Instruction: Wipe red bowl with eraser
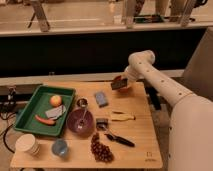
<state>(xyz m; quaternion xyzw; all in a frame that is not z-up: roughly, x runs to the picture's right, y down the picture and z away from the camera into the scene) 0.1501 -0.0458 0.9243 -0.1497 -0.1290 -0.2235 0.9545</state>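
The wooden table (142, 147) is pale and crowded on its left and middle. Nearest, in front of the purple bowl (71, 120), lie the grapes (101, 148). A blue cup (60, 148) and a paper cup (27, 145) stand to the front left of the bowl, and a black-handled tool (119, 139) lies to its front right. A green tray (34, 106) sits just left of the bowl and holds an orange fruit (55, 100), a grey pad (56, 112) and a red strip. A small metal cup (81, 103) stands right behind the bowl. A blue-grey block (101, 98) lies behind and to its right, and a yellow thing (121, 116) lies to its right. The robot's white body (192, 132) fills the right side. Beyond the table runs a dark wall (75, 52), then a pale floor (80, 14) with posts.

The red bowl (128, 86) stands at the table's far edge, well behind and right of the purple bowl. It is small, round and reddish-orange, and largely hidden. The eraser (118, 84), a dark tilted block, lies over the red bowl's near-left side. The gripper (121, 81) is at the bowl, clamped on the eraser, at the end of the arm (160, 82) reaching in from the right.
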